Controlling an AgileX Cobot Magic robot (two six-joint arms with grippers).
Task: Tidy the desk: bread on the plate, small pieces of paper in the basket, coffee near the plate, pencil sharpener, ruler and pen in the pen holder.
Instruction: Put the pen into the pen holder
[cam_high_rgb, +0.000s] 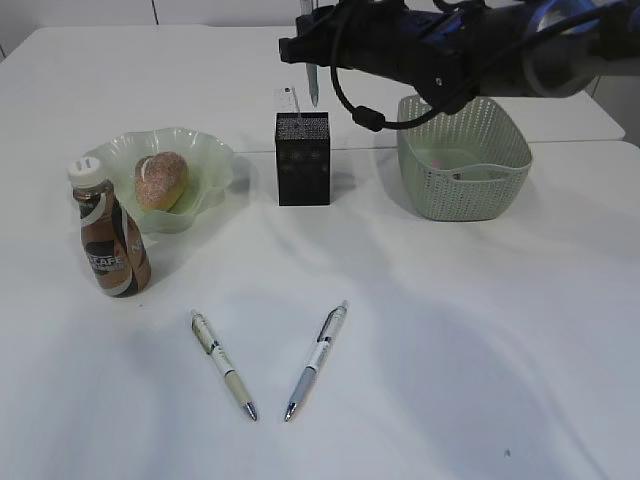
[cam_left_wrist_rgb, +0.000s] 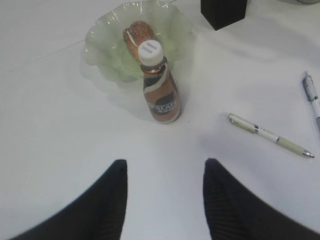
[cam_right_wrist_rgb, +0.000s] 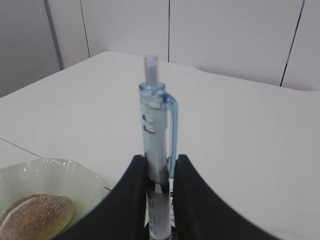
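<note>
Nearest on the white counter lie two slim, hard plastic pens, a cream pen at seven o'clock and a grey pen just right of it. They look light, stiff and prone to roll, so each is best pinched mid-barrel. The left gripper hangs released, grasping nothing. At nine o'clock a coffee bottle stands, smooth and top-heavy, just beside the wavy glass plate holding soft, crusty bread. Farther, at twelve, the right gripper is clenched on a clear blue pen, held upright above the black box pen holder. A woven basket sits at two.
</note>
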